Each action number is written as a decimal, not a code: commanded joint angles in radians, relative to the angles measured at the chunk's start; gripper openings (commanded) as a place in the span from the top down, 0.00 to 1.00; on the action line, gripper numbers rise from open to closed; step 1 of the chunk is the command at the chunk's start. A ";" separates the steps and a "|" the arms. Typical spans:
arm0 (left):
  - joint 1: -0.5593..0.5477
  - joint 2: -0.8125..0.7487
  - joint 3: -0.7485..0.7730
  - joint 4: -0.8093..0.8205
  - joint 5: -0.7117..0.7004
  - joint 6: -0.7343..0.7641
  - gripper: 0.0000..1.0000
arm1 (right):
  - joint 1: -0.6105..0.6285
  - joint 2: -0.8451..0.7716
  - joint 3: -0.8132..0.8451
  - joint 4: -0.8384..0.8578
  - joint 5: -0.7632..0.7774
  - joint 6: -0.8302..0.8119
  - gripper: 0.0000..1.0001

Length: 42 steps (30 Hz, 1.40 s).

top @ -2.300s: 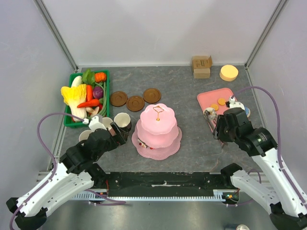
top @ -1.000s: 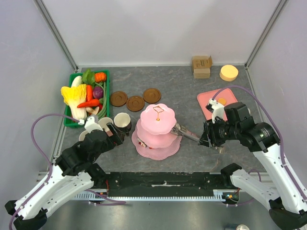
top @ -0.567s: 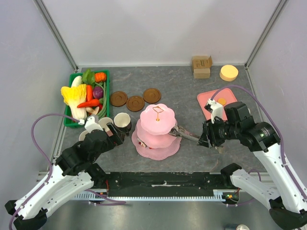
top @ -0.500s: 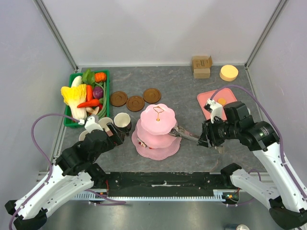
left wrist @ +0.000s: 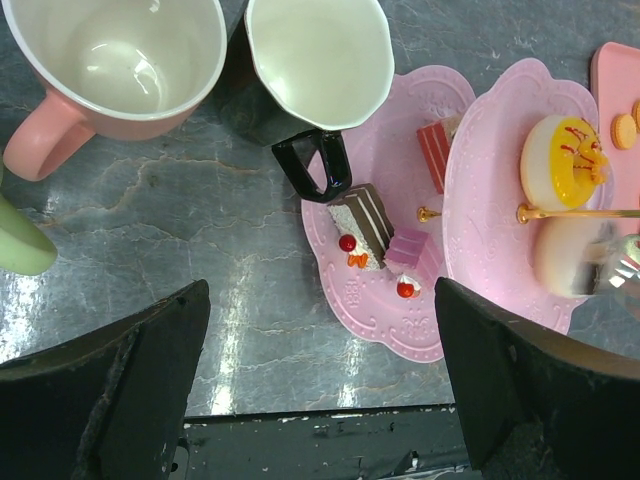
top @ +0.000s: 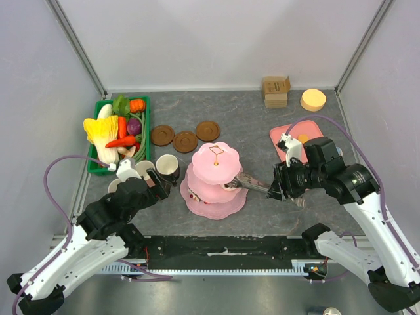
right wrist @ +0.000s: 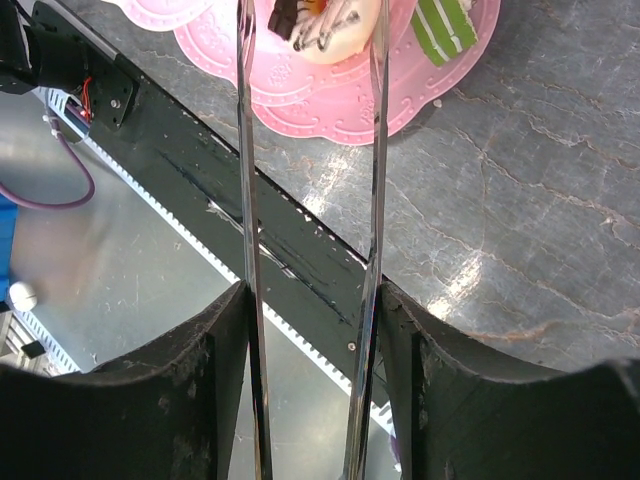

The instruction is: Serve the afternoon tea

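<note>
The pink tiered stand (top: pixel 216 164) is mid-table, with cake bits on its lower plate (left wrist: pixel 380 290) and a yellow-topped cake (left wrist: pixel 565 160) on a higher tier. My right gripper (top: pixel 279 190) holds metal tongs (top: pixel 252 184) that reach left onto the stand. In the right wrist view the tong arms (right wrist: pixel 247 200) flank a white chocolate-striped pastry (right wrist: pixel 320 25) beside a green cake slice (right wrist: pixel 440 25). My left gripper (left wrist: pixel 320 290) is open above the table, near the dark mug (left wrist: pixel 315 70) and pink mug (left wrist: pixel 110 60), holding nothing.
Three brown saucers (top: pixel 185 140) lie behind the stand. A pink tray (top: pixel 289 134) with an orange biscuit (top: pixel 303 138) sits at the right. A green crate of toy vegetables (top: pixel 118 131) is on the left; cardboard boxes (top: pixel 275 90) and a yellow disc (top: pixel 313 100) stand far right.
My right arm swung the tongs from the tray to the stand, then edged them further left over it, and the tong arms have spread slightly. The left arm has not moved.
</note>
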 commanded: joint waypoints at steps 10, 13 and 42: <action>-0.002 0.001 0.029 -0.007 -0.033 0.005 0.01 | 0.006 -0.008 0.006 0.037 0.003 0.002 0.40; -0.002 -0.002 0.029 -0.007 -0.032 0.003 0.01 | 0.006 -0.022 0.014 0.037 0.012 0.014 0.40; -0.002 0.049 0.016 0.105 -0.030 0.029 0.01 | 0.005 0.019 0.066 -0.135 0.794 0.375 0.43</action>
